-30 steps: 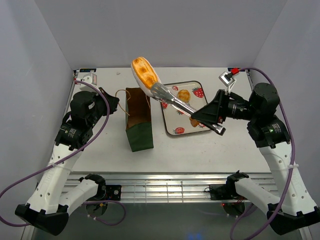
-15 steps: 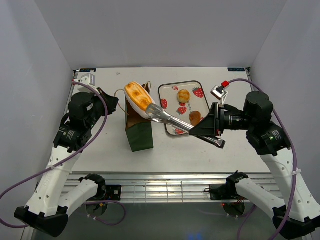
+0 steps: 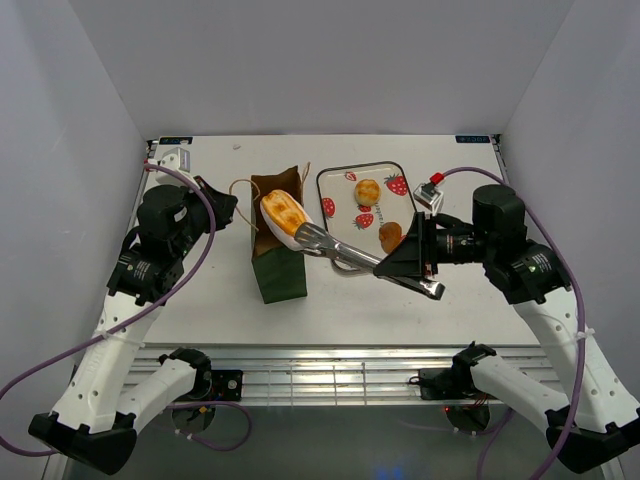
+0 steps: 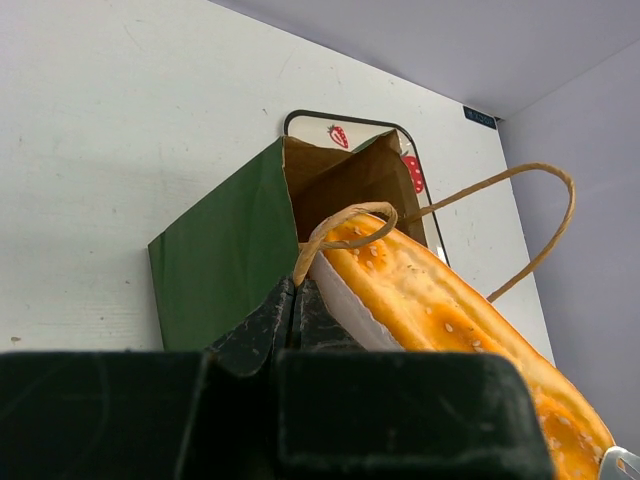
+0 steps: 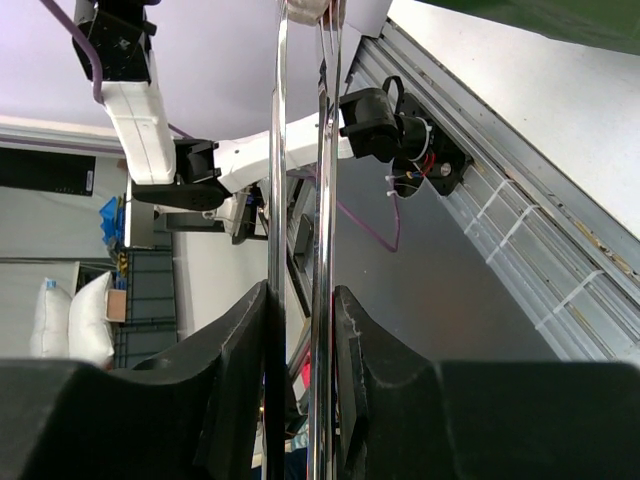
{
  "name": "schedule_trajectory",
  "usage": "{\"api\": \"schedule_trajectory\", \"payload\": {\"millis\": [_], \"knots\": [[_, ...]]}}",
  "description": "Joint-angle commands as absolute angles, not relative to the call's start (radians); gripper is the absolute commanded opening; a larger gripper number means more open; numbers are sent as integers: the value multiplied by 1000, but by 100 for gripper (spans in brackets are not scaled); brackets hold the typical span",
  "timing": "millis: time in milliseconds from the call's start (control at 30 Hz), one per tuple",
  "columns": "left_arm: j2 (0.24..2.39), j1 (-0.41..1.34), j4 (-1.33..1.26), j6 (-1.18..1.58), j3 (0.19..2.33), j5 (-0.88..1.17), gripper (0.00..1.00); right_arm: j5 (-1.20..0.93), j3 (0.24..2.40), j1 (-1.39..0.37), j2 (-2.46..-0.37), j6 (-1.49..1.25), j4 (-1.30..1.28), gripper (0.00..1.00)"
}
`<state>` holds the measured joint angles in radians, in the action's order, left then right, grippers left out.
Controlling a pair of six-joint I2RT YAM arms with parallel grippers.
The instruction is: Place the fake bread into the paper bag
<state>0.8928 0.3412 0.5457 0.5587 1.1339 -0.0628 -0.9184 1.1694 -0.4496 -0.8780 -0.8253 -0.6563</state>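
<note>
The dark green paper bag [image 3: 279,272] stands upright left of the tray, its mouth open. My left gripper [image 3: 229,206] is shut on one tan loop handle [image 4: 341,222] at the bag's rim [image 4: 225,250]. My right gripper [image 3: 407,263] is shut on metal tongs [image 3: 346,252] that pinch the long pale-striped roll [image 3: 283,213]. The roll's end sits in the bag's mouth, tilted; it also fills the left wrist view [image 4: 430,300]. A small round bun [image 3: 368,190] and a darker brown piece [image 3: 391,236] lie on the tray.
The white strawberry-printed tray [image 3: 332,178] lies right of the bag at mid-table. The bag's second handle [image 4: 530,215] arches free over the roll. The right wrist view shows the tongs' arms [image 5: 322,150] between my fingers and the table's front rail [image 5: 520,230].
My right arm has lowered the tongs, bringing the roll from above into the bag's mouth. The left arm has held still.
</note>
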Motion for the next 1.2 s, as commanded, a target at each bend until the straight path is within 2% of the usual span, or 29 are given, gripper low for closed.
{"api": "schedule_trajectory", "payload": {"millis": [0, 400, 533, 700, 933, 1167], "knots": [[877, 334, 543, 565, 1120, -52, 0, -916, 1198, -465, -896, -804, -621, 8], [879, 334, 526, 571, 1114, -28, 0, -893, 1252, -488, -1000, -838, -561, 26], [881, 334, 526, 569, 1115, -23, 0, -899, 1226, -494, -1006, -865, -505, 37], [879, 334, 526, 571, 1109, -20, 0, -899, 1235, -499, -1022, -880, -477, 46], [876, 334, 525, 571, 1108, -18, 0, -894, 1239, -502, -1042, -877, -476, 51], [874, 334, 525, 571, 1104, -20, 0, -873, 1275, -502, -1028, -853, -471, 49]]}}
